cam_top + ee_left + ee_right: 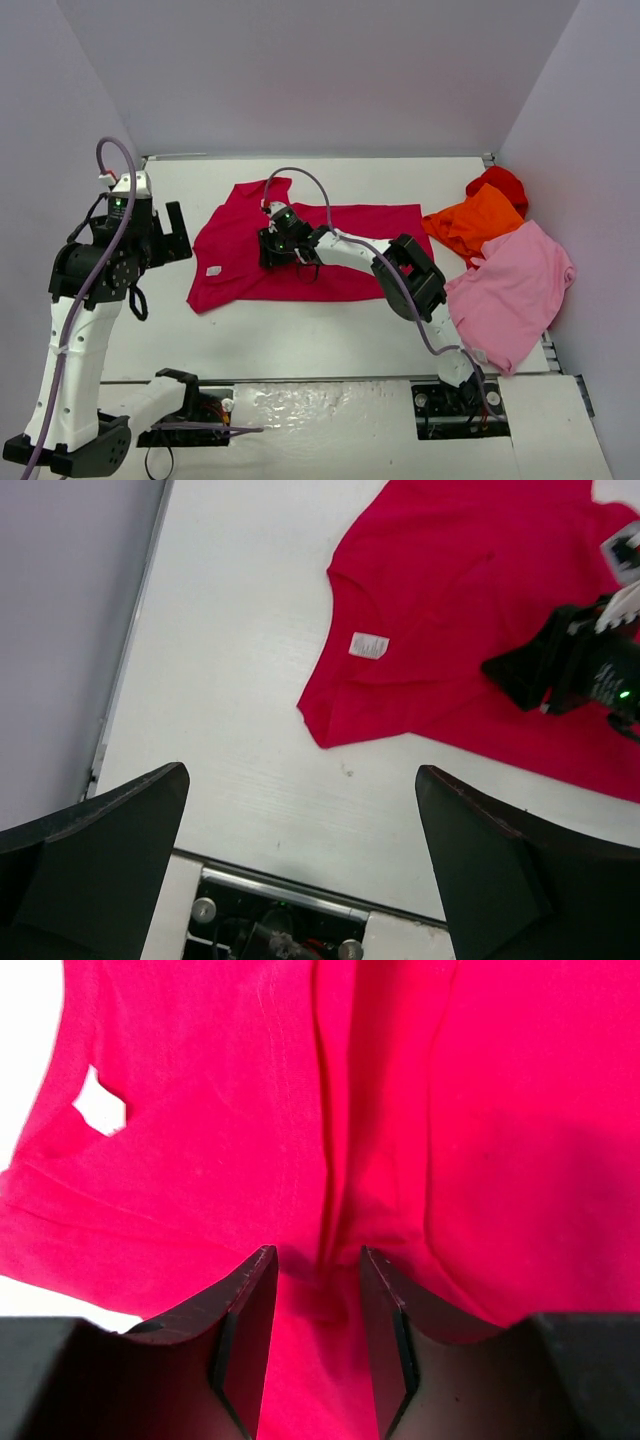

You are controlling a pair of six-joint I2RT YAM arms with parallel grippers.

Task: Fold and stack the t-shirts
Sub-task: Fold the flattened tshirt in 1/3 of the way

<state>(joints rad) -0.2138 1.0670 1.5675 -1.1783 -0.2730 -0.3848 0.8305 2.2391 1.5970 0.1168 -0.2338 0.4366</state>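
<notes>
The crimson-magenta t-shirt [240, 235] [450, 600] [190, 1170] lies spread on the table's middle, a white label [369, 645] near its left edge. My right gripper [272, 250] [318, 1255] is down on the middle of the shirt. It is open, its fingers straddling a raised crease of the cloth. My left gripper [180, 235] [302, 780] hangs open and empty above the table, left of the shirt. At the right lie the orange [475, 222], bright red [500, 183] and light pink [515, 285] shirts in a loose heap.
Grey walls close in the table on the left, back and right. Bare white table [300, 330] runs along the front of the crimson shirt. The arm bases and a metal edge strip [280, 895] sit at the near edge.
</notes>
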